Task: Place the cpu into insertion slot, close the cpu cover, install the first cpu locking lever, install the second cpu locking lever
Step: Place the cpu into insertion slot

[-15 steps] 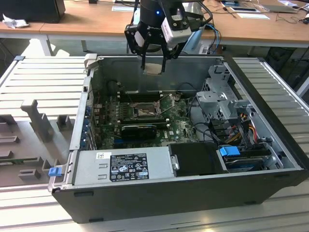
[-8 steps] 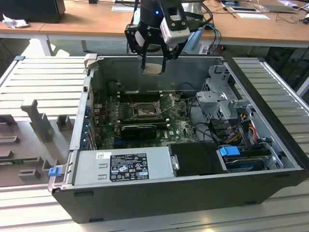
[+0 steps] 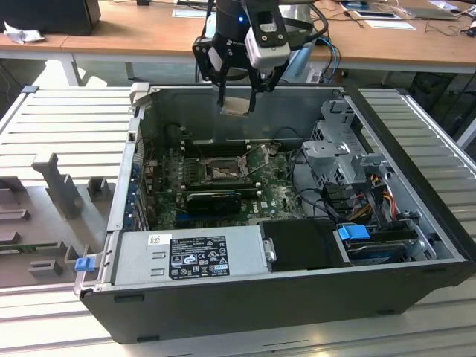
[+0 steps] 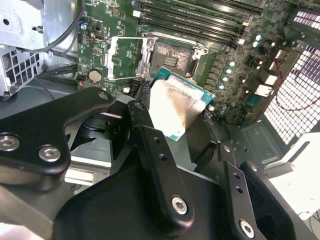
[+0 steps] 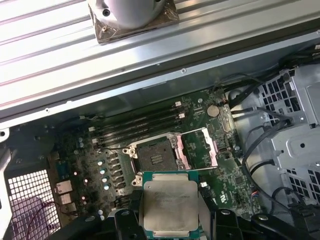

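right now the open computer case (image 3: pixel 297 111) lies on its side. in it you can see the motherboard (image 3: pixel 277 195), a grey power supply (image 3: pixel 190 256) along the near wall, and a metal drive cage (image 3: pixel 338 149) with loose cables (image 3: pixel 375 195) toward the exterior view's right. on the board the insertion slot (image 5: pixel 154 156) lies bare, with the cpu cover (image 5: pixel 181 150) folded open beside it and memory slots (image 5: pixel 135 125) just past it. your gripper (image 3: pixel 236 103) hangs above the case's far wall, fingers clamped on the cpu (image 3: pixel 236 109), well clear of the slot.
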Action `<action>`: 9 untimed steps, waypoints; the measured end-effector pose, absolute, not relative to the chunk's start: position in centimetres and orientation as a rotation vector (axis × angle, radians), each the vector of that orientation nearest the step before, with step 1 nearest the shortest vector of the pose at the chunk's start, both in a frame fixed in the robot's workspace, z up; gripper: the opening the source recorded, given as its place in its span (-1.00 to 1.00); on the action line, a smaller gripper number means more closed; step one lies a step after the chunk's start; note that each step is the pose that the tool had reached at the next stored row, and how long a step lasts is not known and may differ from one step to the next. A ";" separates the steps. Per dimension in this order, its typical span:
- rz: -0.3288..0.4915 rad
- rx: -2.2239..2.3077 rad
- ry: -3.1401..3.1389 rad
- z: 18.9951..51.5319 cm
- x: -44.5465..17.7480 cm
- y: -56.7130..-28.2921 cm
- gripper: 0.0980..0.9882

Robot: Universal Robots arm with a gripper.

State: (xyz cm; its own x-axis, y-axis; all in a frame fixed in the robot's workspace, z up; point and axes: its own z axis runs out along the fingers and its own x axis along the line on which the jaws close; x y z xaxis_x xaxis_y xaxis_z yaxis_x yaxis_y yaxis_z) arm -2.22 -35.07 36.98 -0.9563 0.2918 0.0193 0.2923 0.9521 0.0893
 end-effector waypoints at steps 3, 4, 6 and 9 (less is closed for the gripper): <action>-0.143 -0.505 -3.093 37.0 -2.2 -35.1 -0.03; -0.143 -0.516 -3.091 37.0 -2.2 -35.1 -0.03; -0.143 -0.550 -3.086 37.0 -2.2 -35.1 -0.03; -0.144 -0.593 -3.080 36.9 -2.2 -35.1 -0.03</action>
